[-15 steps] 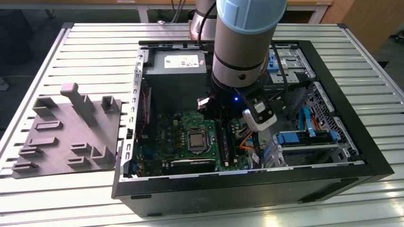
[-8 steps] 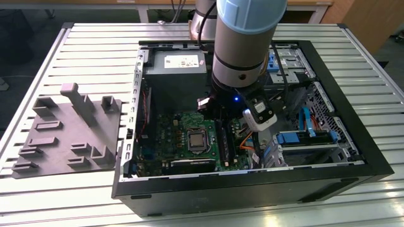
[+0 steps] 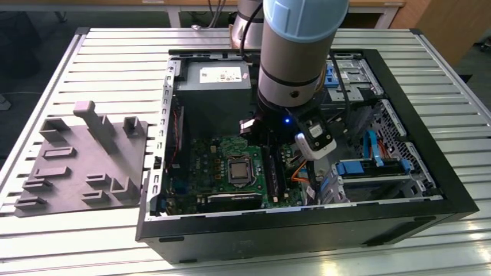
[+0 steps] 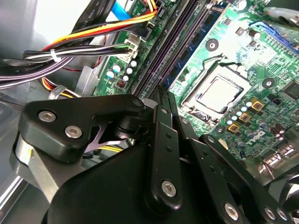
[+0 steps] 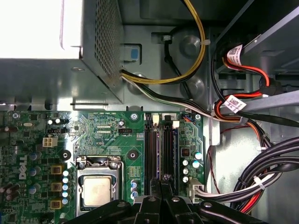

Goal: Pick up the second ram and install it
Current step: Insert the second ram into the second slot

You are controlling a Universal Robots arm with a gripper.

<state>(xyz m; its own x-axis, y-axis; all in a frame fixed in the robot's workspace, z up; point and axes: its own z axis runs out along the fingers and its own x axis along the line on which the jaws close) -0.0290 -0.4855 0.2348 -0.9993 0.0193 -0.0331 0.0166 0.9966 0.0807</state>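
Observation:
The second ram [image 4: 202, 36], a thin blue-green stick with small chips, stands on edge in one of the long black slots [image 5: 152, 149] of the green motherboard [image 3: 207, 167]. My gripper [image 4: 161, 92] hangs straight over those slots inside the open computer case. Its fingers are drawn together on the stick's near end. In the first wrist view the gripper [image 5: 164, 179] sits right above the slot row, beside the silver processor [image 5: 97, 192]. In the exterior view the gripper [image 3: 267, 144] is low over the board, under the arm's wrist.
The grey power-supply box [image 3: 215, 86] stands just behind the slots. Bundled cables [image 5: 261, 177] run close beside them. Blue drive brackets [image 3: 368, 167] fill the case's side on the exterior view's right. A grey foam holder [image 3: 84, 167] lies on the slatted table outside the case.

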